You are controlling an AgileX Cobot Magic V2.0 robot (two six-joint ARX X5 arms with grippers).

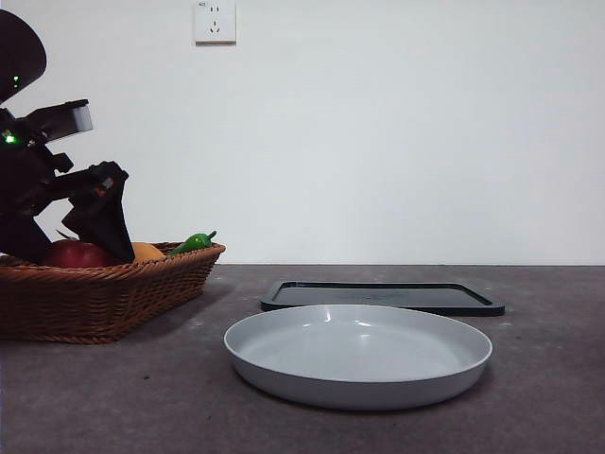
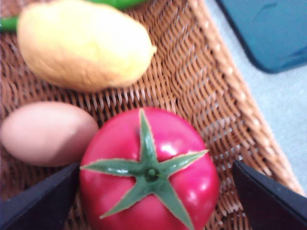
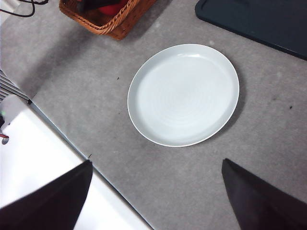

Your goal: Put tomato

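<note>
- Left hand [image 2: 151, 201] is spread wide astride the tomato [image 2: 149, 170], ready to grasp it in the basket [image 1: 104, 293] at 9 o'clock.
- Plate [image 1: 359, 355], centre, presumably awaits it.
- Right hand [image 3: 156, 201] waits wide over the desk [image 3: 72, 67].

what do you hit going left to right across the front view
left gripper over the tomato in the wicker basket → green chili at the basket's right end → grey plate → black tray behind it
</note>
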